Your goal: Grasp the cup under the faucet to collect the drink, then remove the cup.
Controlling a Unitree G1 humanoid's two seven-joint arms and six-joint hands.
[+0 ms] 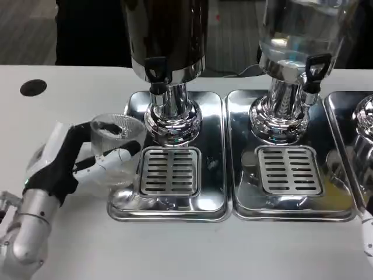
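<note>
Here, at the far left, I see my left hand (70, 160) holding the cup (116, 149): its fingers are wrapped around the clear wall, one dark finger crossing the front at mid-height and another lying behind the rim. The cup is a transparent plastic tumbler, upright or very nearly so, its long axis vertical and its mouth facing up; I cannot tell whether it holds any liquid. It sits over the white table (87, 93), just beside the left edge of the left drip tray (215, 116), and not over the slotted grate (170, 171). The relation that governs my next move is this: the black faucet (156, 73) of the dark dispenser (166, 35) lies to the right of the cup and farther from me, above the grate, so I judge the cup has to travel rightward and a little away from me to stand beneath the spout. The left hand is plainly the nearer one. Further right stand the clear dispenser (300, 29), its own tap (312, 70) and a second tray (245, 116). At the lower right edge a sliver of my right arm (367, 239) shows; whether that hand is spread or closed, I cannot tell.
</note>
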